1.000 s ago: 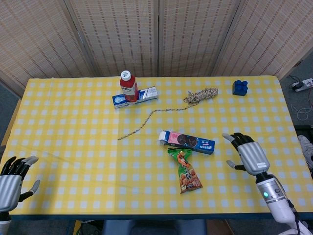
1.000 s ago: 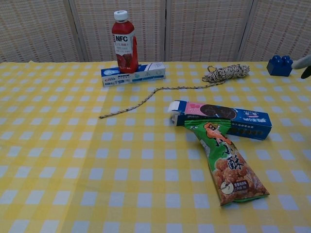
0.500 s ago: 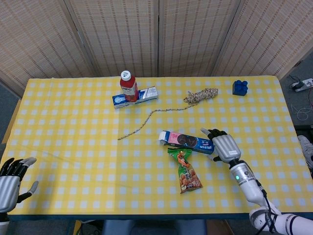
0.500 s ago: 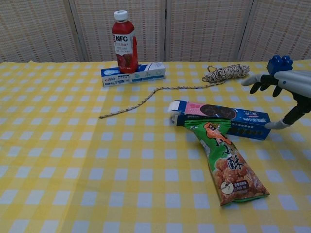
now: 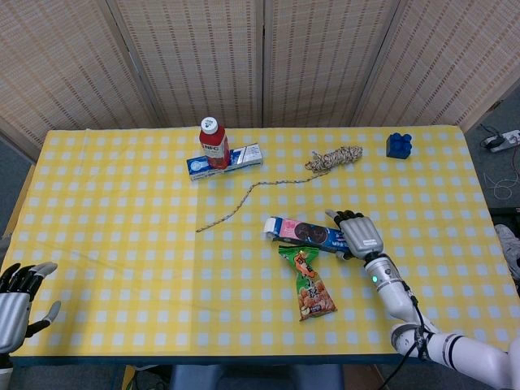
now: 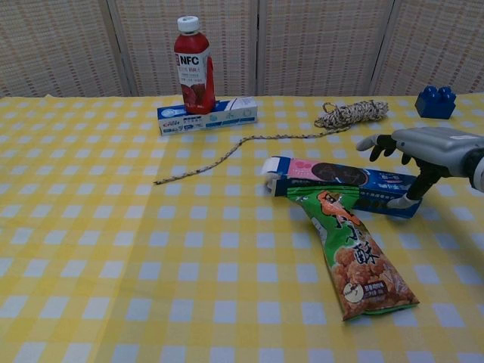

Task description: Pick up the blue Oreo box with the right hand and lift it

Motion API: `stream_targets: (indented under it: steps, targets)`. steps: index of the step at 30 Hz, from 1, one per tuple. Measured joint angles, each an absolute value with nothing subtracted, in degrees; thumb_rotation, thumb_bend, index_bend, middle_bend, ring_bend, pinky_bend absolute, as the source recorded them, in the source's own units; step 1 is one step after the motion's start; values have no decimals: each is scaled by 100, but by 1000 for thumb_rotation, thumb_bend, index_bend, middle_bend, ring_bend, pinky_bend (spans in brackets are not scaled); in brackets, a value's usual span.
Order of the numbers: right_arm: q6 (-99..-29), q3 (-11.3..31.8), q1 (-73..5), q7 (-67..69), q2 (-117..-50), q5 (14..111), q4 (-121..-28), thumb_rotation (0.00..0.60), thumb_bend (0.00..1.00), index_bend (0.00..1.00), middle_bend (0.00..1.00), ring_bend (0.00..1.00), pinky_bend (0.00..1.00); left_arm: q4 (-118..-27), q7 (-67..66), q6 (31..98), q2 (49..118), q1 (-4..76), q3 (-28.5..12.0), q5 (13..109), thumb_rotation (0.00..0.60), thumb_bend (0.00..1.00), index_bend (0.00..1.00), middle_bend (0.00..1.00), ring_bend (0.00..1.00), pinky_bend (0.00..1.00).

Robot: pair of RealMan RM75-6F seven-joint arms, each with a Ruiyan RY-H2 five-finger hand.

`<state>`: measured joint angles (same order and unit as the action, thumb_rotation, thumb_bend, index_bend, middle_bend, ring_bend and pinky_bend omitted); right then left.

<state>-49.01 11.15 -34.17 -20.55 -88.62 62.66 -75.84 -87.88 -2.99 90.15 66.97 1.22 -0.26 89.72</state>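
The blue Oreo box point(image 5: 305, 234) point(image 6: 340, 178) lies flat near the table's middle, long side running left to right. My right hand point(image 5: 360, 234) point(image 6: 423, 151) hovers over its right end, fingers spread above the top and the thumb reaching down by the box's front right corner. It does not visibly grip the box. My left hand point(image 5: 15, 305) stays at the near left table edge, fingers apart and holding nothing; only the head view shows it.
A green snack bag point(image 5: 309, 284) point(image 6: 352, 253) lies in front of the box, its top overlapping the box's front. Further back are a red NFC bottle point(image 5: 214, 143) point(image 6: 192, 66) on a toothpaste box point(image 5: 224, 162), a rope coil point(image 5: 335, 158) and a blue brick point(image 5: 398, 145).
My right hand has moved left from near the table's right edge to just over the Oreo box's right end. The box has not moved. The left hand barely shifted.
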Motion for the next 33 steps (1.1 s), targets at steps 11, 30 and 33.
stream_targets:
  steps: [11, 30, 33]
  targets:
    - [-4833, 1015, -3550, -2207, -8963, 5905, -7359, 600, 153, 301, 235, 174, 262, -8770, -300, 8967, 6713, 145, -33, 8968, 600, 331, 259, 227, 176, 81]
    - [-5252, 1014, -3614, -2081, -8611, 6300, -7692, 600, 351, 462, 333, 184, 264, -8762, -317, 8936, 6718, 153, -35, 8951, 600, 331, 259, 227, 176, 81]
    - [-5348, 1115, -3694, -2163, -8353, 6413, -8071, 600, 351, 463, 334, 184, 264, -8773, -330, 8932, 6720, 158, -36, 8956, 600, 331, 259, 227, 176, 81]
